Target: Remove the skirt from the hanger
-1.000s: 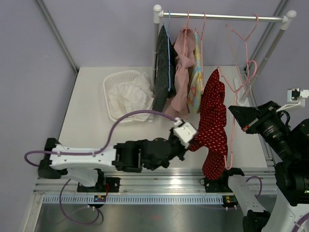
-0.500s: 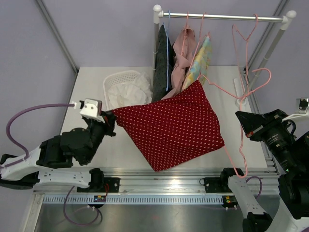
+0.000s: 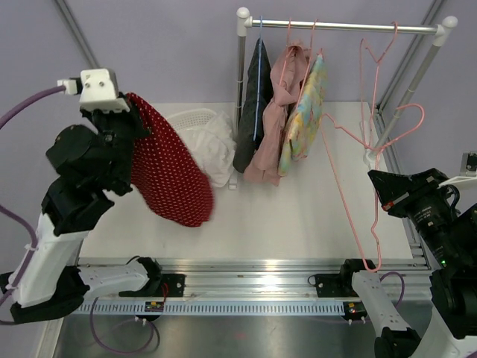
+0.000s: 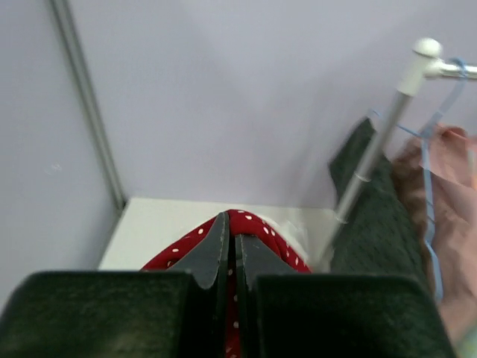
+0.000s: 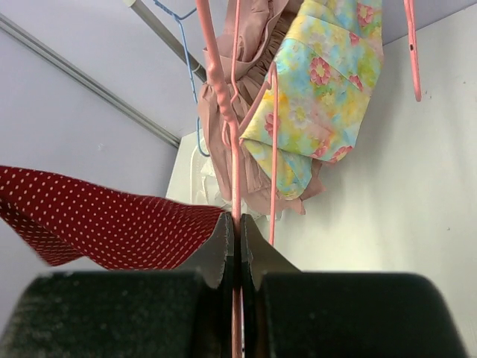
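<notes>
The red skirt with white dots [image 3: 170, 175] hangs free from my left gripper [image 3: 133, 103], which is shut on its top edge high over the table's left side. In the left wrist view the skirt [image 4: 262, 228] bulges around the closed fingertips of the gripper [image 4: 232, 240]. My right gripper [image 3: 375, 183] is shut on the bare pink wire hanger [image 3: 337, 175] at the right. In the right wrist view the hanger wire [image 5: 222, 112] runs between the closed fingers of the gripper [image 5: 237, 224]. The skirt [image 5: 97, 224] shows at the left there, apart from the hanger.
A white basket [image 3: 179, 119] holding white cloth stands at the back left, behind the skirt. A clothes rack [image 3: 335, 26] at the back carries a dark garment [image 3: 253, 104], a pink one [image 3: 276, 112], a floral one [image 3: 304, 112] and an empty pink hanger [image 3: 376, 52].
My left arm swung left and upward, pulling the skirt off the pink hanger. The skirt went from stretched across the table to hanging free at the left. The right gripper kept the hanger.
</notes>
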